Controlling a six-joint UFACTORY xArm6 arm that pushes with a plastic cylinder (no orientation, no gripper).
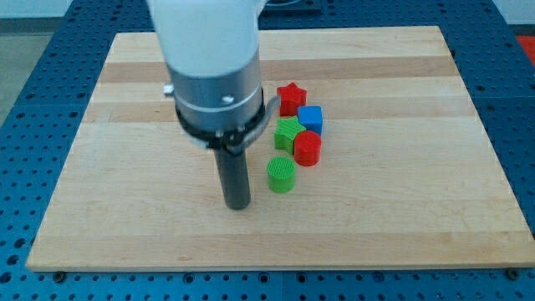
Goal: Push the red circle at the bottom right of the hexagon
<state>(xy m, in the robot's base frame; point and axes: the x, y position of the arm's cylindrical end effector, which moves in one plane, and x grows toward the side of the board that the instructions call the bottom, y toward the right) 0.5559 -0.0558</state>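
Observation:
The red circle [308, 148] lies right of the board's middle, touching the green star [288, 134] on its left and the blue cube [310, 119] above it. A red star [292, 98] sits above those. A green circle [282, 174] lies below and left of the red circle. No hexagon can be made out; the arm hides part of the board. My tip [237, 205] is at the end of the dark rod, left of the green circle and below-left of the red circle, touching neither.
The wooden board [401, 217] lies on a blue perforated table [518, 125]. The white and grey arm body [213, 67] covers the board's upper middle.

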